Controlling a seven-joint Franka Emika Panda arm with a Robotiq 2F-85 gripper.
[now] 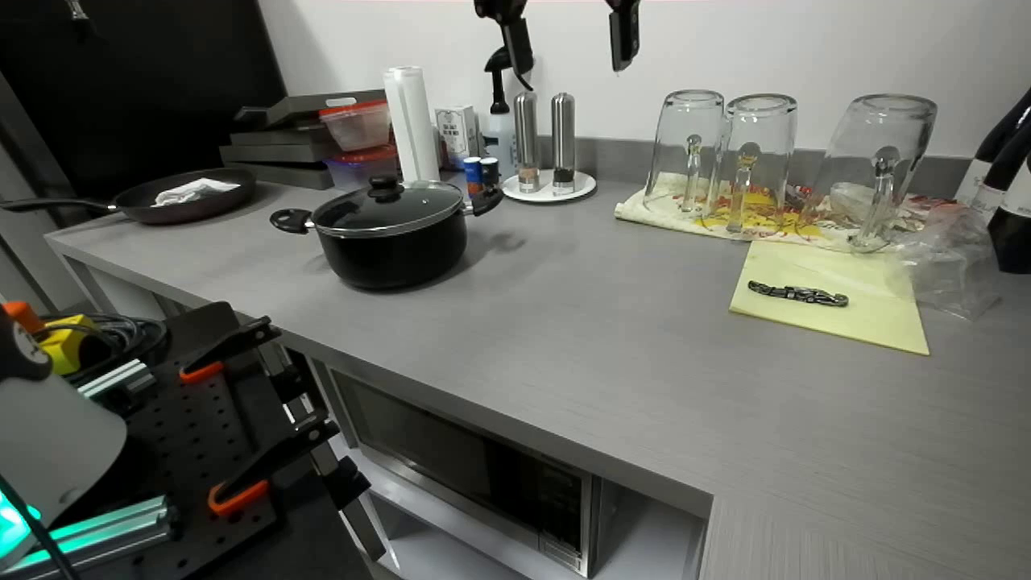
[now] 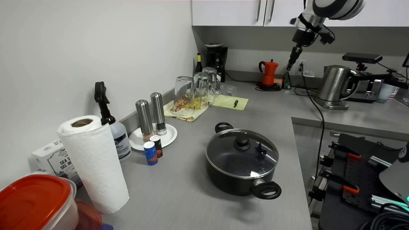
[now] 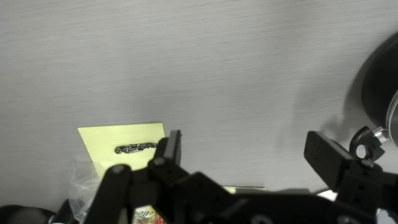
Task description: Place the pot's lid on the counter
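The black pot [image 1: 395, 262] [image 2: 235, 185] stands upright on the grey counter [image 1: 564, 346] [image 2: 179, 191] in both exterior views. The glass lid [image 1: 378, 213] [image 2: 228, 159] with its black knob sits on the pot. In the wrist view only part of the pot [image 3: 377, 84], one handle and a sliver of the lid's rim [image 3: 393, 115] show at the right edge, above the counter [image 3: 217, 77]. My gripper [image 1: 570, 60] [image 2: 289, 67] is open and empty, high above the counter and well away from the lid. Its fingers [image 3: 244, 138] are wide apart in the wrist view.
Steel mills [image 1: 525, 137] on a white plate [image 1: 592, 187], a paper towel roll [image 2: 92, 163] and spray bottle [image 2: 119, 140] stand along the wall. Glass mugs [image 1: 685, 153] and yellow paper [image 1: 878, 322] with a corkscrew [image 1: 797, 295] lie beyond. A frying pan [image 1: 185, 209] sits at the far end.
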